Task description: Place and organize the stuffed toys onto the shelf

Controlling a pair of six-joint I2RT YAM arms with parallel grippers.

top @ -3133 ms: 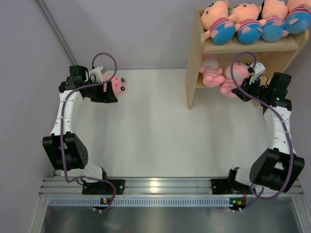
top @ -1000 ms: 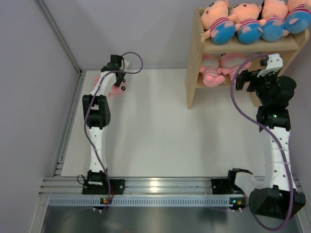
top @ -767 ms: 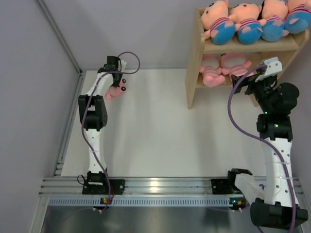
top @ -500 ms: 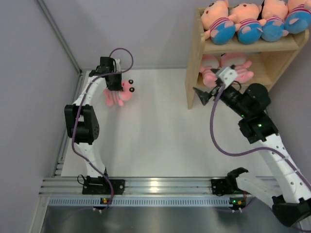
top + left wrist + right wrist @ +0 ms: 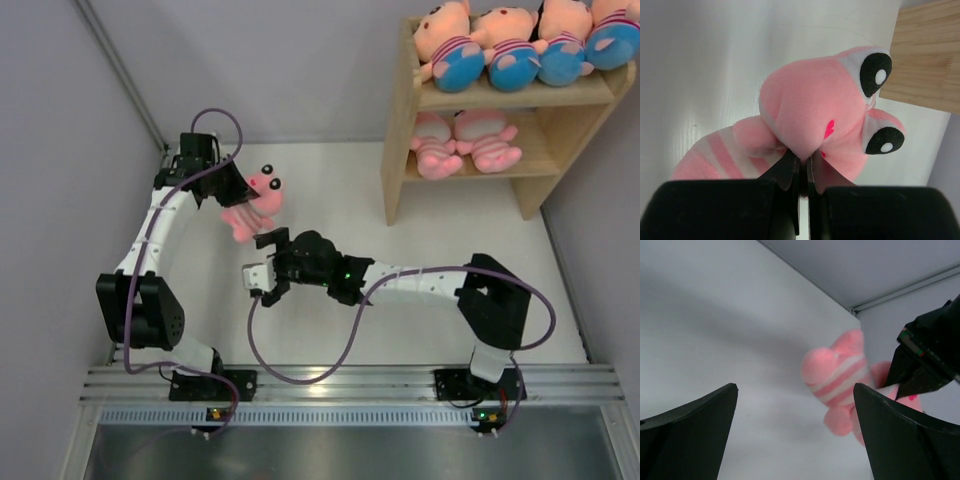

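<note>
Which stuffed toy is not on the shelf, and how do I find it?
From the light wooden two-tier shelf at far right, look left. The all-pink striped plush toy is held by the left arm's fingers, the only toy off the shelf.

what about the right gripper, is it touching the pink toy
Cannot tell. In the right wrist view the pink toy overlaps one finger of the right gripper; the top view shows them close, no clear gap.

pink toy [image 5: 805, 110]: soft, fuzzy plush cloth, matt, striped body
shelf [image 5: 400, 130]: pale matt wood
worktop [image 5: 450, 240]: smooth matt white
rail [image 5: 340, 381]: shiny ribbed metal
</note>
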